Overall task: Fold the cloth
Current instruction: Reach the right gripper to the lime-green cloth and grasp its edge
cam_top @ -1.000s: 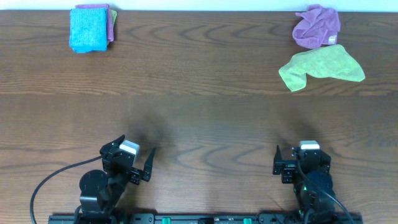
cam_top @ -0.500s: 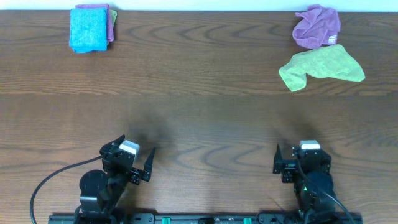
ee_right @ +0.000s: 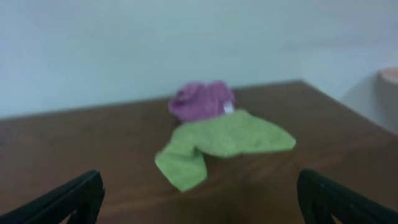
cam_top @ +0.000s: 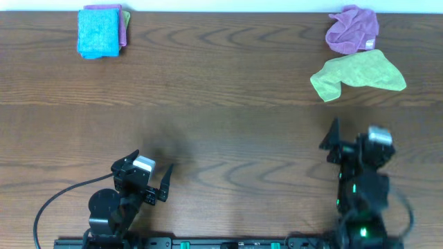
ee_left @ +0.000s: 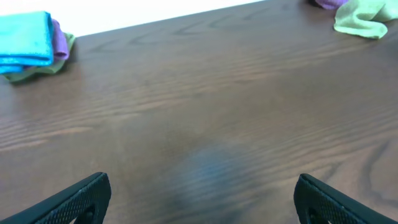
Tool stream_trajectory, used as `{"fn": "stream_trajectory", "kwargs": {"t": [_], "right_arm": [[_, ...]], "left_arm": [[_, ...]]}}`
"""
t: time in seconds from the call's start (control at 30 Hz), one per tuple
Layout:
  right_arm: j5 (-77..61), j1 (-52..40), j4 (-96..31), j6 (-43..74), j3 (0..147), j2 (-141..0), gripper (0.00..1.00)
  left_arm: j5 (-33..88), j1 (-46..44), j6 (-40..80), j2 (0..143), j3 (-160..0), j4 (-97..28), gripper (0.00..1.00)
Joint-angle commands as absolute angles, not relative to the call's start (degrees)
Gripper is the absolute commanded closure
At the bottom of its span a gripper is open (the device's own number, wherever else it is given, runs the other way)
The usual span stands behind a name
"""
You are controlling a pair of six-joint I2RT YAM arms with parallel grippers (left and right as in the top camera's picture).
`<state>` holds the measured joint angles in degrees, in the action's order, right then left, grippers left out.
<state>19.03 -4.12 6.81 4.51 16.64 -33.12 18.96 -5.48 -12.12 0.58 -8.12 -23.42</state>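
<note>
Looking at a dark wood-grain table point(cam_top: 221, 117). A pale strip runs beyond its far edge in the overhead view, and a plain light wall stands behind it in the right wrist view.

Green cloth point(cam_top: 356, 75) lies unfolded and rumpled near the far right corner, with one flap drooping toward the near edge. Purple cloth point(cam_top: 353, 29) is bunched up right behind it at the far edge, and the two are touching. At the far left corner sits a folded stack point(cam_top: 102, 31): blue on top, purple and green edges showing underneath.

My left gripper point(ee_left: 202, 183) is low at the near edge, left of centre. Jaws are spread wide with nothing between them, only bare wood. My right gripper point(ee_right: 199, 180) is on the right side, out from the near edge and facing the green cloth, well apart from it. Jaws also wide, nothing held.

Limits:
- The right wrist view is soft all over, so cloth texture and folds don't resolve there.
- A pale rounded thing point(ee_right: 390, 76) is cut off at that view's right border; I can't tell what it is.
- Both wrist views show only my fingertips at the bottom corners.
- In the left wrist view the green cloth is clipped at the top right.
- From overhead, my right arm's body covers one of its fingers.
- A black cable point(cam_top: 52, 202) loops off my left gripper, and its end is out of frame.
</note>
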Motion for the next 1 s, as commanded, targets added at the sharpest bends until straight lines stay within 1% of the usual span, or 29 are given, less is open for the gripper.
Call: {"fn": "stream_trajectory", "kwargs": {"t": [0.0,0.17,0.3,0.4,0.53,0.63,0.77,0.87,0.97], "right_arm": [[11.90,1.19,7.22,5.52,26.17,-47.35,0.01],[3.46,7.20,3.95,5.54,44.51,-73.23,0.01],[-1.58,7.60,-1.69,5.52,55.31,-85.65,0.01],[-9.41,7.42,-2.42,5.52,58.39,-90.50,0.01],[-16.69,7.44,-2.00,5.52,58.39,-92.58,0.01],[-15.97,7.60,-4.36,5.63,58.39,-94.00,0.01],[-15.03,10.09,-8.38,10.39,58.39,-98.70,0.01],[-15.05,12.38,-8.03,13.74,58.39,-102.39,0.01],[-17.17,14.20,-5.45,13.91,58.41,-105.06,0.06]], "left_arm": [[18.70,-5.65,-12.91,0.21,-6.92,-23.75,0.05],[18.70,-5.65,-12.91,0.21,-6.92,-23.75,0.05],[18.70,-5.65,-12.91,0.21,-6.92,-23.75,0.05],[18.70,-5.65,-12.91,0.21,-6.92,-23.75,0.05],[18.70,-5.65,-12.91,0.21,-6.92,-23.75,0.05],[18.70,-5.65,-12.91,0.21,-6.92,-23.75,0.05],[18.70,-5.65,-12.91,0.21,-6.92,-23.77,0.05],[18.70,-5.65,-12.88,0.21,-6.92,-23.75,0.05],[18.70,-5.65,-12.91,0.21,-6.92,-23.75,0.05]]}}
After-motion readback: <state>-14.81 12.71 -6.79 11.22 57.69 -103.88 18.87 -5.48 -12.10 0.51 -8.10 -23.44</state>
